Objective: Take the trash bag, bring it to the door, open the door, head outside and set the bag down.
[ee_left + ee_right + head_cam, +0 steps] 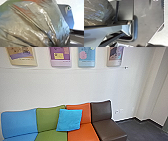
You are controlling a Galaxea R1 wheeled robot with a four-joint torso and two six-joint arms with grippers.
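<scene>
One pale wall [62, 84] backs four coloured seats [107, 129], set side by side along it, probably to leave the dark floor [142, 130] free for passing. Close by the robot's dark plate [144, 18] is the trash bag [31, 25], large in the left wrist view; its folds draw together as if gathered at the neck, likely so it can be carried. How far the left gripper or right gripper is open, and what either has hold of, I cannot tell. Shiny film hides the bag's contents. A blue cushion [70, 119] leans across the green and orange backrests.
</scene>
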